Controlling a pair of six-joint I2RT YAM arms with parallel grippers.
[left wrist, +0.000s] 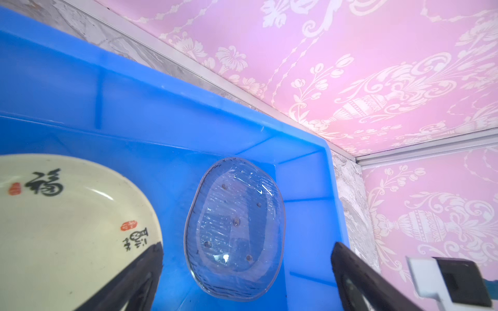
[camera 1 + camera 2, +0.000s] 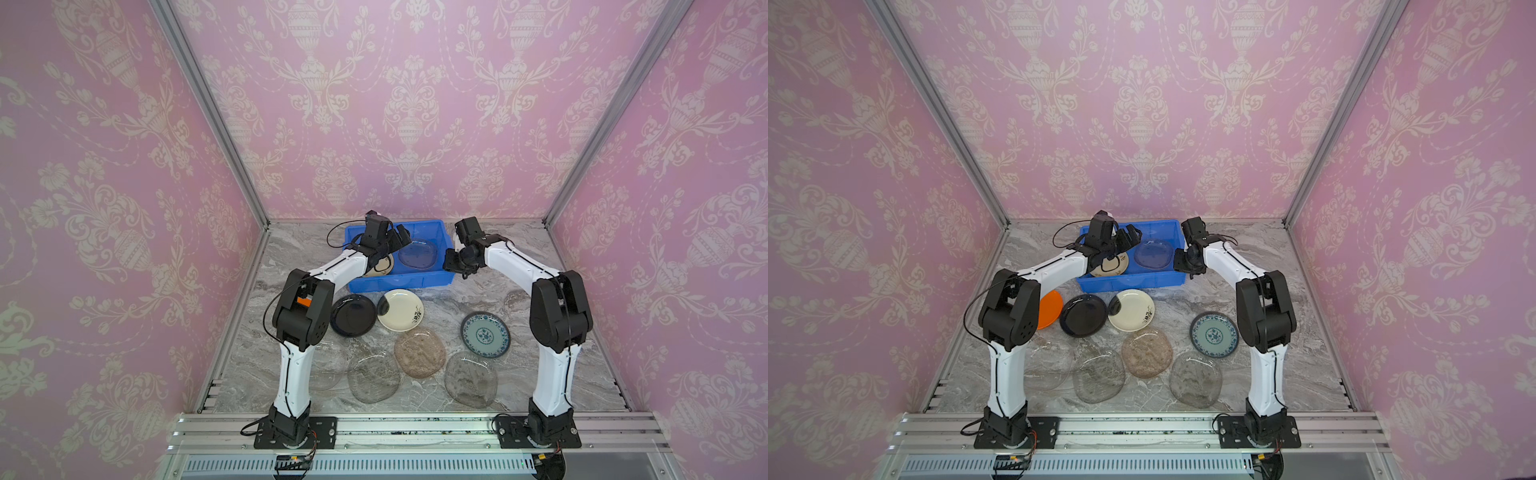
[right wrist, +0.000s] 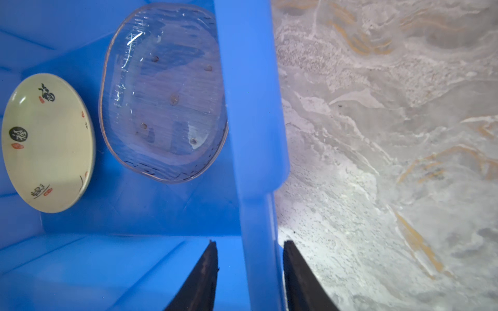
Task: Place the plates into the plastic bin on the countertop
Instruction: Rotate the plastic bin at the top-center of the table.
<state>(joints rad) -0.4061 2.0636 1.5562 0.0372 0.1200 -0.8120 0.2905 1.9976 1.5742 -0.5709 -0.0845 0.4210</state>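
The blue plastic bin (image 2: 399, 280) stands at the back of the grey countertop (image 2: 590, 374). Inside it lie a cream plate (image 1: 67, 229) with dark characters and a clear glass plate (image 1: 234, 229), side by side. My left gripper (image 1: 246, 245) hangs open over these two, holding nothing. My right gripper (image 3: 249, 242) straddles the bin's right wall (image 3: 250, 80) near the front corner, one finger inside and one outside, with a gap showing on the inner side. In front of the bin lie black (image 2: 353, 314), cream (image 2: 401, 309), blue-patterned (image 2: 485, 334) and smoky glass (image 2: 419, 352) plates.
Clear glass plates (image 2: 374, 376) (image 2: 471, 378) lie nearer the front, and another (image 2: 328, 365) sits partly behind the left arm. An orange plate (image 2: 1049, 308) peeks out behind the left elbow. Pink walls with metal posts enclose the counter on three sides.
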